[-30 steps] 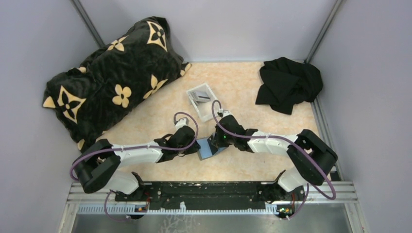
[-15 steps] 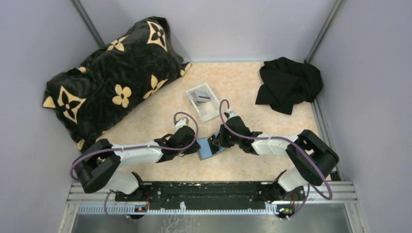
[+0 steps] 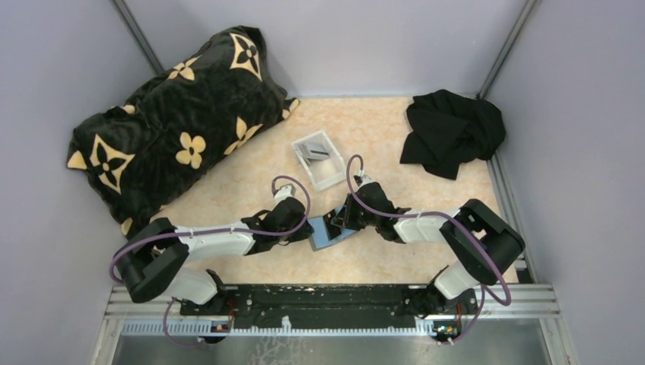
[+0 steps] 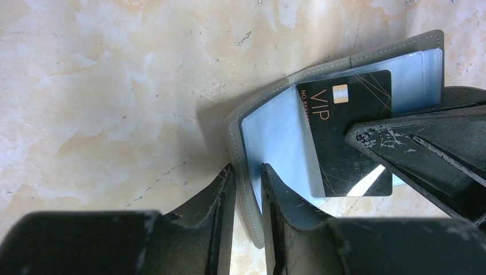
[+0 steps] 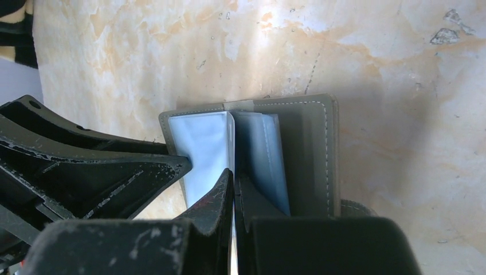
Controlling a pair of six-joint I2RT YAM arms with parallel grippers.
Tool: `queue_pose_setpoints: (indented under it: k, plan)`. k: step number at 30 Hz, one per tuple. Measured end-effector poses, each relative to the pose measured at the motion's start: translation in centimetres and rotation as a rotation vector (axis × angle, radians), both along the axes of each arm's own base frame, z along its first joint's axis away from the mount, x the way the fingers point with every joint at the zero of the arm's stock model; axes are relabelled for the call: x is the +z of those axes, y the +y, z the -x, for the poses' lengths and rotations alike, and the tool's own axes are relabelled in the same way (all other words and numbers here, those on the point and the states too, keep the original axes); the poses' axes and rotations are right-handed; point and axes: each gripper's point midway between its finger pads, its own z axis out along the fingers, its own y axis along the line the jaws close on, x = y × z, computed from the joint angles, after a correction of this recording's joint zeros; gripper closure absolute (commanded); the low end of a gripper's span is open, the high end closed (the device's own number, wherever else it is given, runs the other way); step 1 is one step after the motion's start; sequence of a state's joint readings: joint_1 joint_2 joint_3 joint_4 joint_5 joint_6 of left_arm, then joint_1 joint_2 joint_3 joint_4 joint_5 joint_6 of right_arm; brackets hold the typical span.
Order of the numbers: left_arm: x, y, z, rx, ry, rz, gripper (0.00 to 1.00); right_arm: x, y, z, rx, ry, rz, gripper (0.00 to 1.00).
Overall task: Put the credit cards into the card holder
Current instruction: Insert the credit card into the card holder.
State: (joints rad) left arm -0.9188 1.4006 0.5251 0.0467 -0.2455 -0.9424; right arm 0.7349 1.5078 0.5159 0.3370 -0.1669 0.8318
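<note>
The card holder (image 3: 332, 232) lies open on the table, a grey cover (image 4: 240, 114) with clear sleeves (image 5: 200, 149). My left gripper (image 4: 247, 172) is shut on the cover's near edge, one finger on each side. My right gripper (image 5: 234, 175) is shut on a dark credit card (image 4: 349, 132) marked VIP. Its fingers (image 4: 412, 149) reach in from the right in the left wrist view. The card's far end lies over a clear sleeve, and I cannot tell how far in it is. In the top view the two grippers meet over the holder.
A white tray (image 3: 328, 180) with another card (image 3: 316, 152) in it stands just behind the holder. A black pillow with gold flowers (image 3: 167, 129) fills the back left. A black cloth (image 3: 452, 129) lies at the back right. Grey walls close in the table.
My right wrist has shifted slightly to the right and turned with the card still in its grip. The left arm and the holder have not moved.
</note>
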Motion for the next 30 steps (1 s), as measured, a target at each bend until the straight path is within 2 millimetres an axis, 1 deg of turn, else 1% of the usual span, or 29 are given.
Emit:
queue_pose_setpoints:
  k: [12, 30]
  plan:
    - [0.0, 0.0, 0.0, 0.000, -0.001, 0.001, 0.69, -0.1, 0.1, 0.2, 0.001, -0.003, -0.035, 1.00]
    - [0.0, -0.2, -0.2, -0.001, 0.002, -0.004, 0.67, -0.6, 0.2, 1.4, 0.034, 0.018, -0.068, 1.00]
